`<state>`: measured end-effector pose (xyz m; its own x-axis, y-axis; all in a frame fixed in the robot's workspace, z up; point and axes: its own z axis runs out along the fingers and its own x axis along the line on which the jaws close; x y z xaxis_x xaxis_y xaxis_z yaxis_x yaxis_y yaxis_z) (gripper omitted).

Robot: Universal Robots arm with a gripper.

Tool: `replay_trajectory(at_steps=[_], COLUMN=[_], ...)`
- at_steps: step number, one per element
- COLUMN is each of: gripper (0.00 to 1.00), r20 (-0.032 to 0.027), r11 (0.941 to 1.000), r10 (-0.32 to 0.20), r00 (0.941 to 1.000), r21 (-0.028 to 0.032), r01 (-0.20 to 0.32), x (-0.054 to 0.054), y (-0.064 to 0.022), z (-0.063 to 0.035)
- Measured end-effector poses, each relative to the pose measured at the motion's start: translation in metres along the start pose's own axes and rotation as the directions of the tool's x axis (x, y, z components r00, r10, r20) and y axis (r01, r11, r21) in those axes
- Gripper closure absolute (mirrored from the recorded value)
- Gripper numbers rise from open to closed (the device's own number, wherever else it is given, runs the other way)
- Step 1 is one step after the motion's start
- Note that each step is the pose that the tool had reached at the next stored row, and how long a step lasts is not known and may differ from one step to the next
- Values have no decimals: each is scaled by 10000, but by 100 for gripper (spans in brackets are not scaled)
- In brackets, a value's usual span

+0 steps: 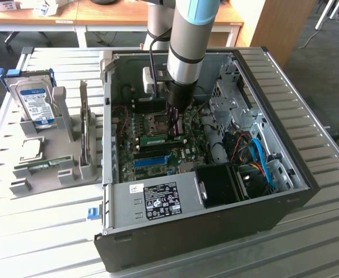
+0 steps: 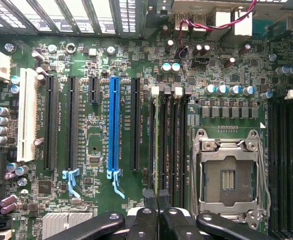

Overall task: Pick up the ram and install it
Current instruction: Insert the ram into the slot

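The ram (image 2: 159,145), a long, thin green circuit-board stick, stands on edge in a black memory slot on the green motherboard (image 2: 96,65). My pincer (image 2: 157,196) is pinching one end of it, with the two black fingertips (image 2: 149,194) pressed close on either side of its top edge. The grey and blue arm (image 1: 187,46) drops straight down into the open black computer case (image 1: 216,231), wrist vertical. From outside I see the stick as a narrow green strip running from the pincer toward the exterior view's left. Parallel black slots lie just beside it, then the silver processor socket (image 2: 229,172). On the ribbed metal tabletop (image 1: 308,243), well apart from the pincer, a grey holder (image 1: 65,124) carries a blue-labelled silver hard drive (image 1: 35,104) and a second green stick (image 1: 42,167).
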<state>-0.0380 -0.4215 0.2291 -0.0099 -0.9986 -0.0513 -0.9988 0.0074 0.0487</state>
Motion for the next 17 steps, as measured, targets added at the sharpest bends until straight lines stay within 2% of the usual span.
replay_trajectory(at_steps=[17], gripper=[88], r20=[-2], r11=[10000], r10=[-84], r00=[10000], r21=[-3], r01=[84], x=[0], y=[-1], z=[8])
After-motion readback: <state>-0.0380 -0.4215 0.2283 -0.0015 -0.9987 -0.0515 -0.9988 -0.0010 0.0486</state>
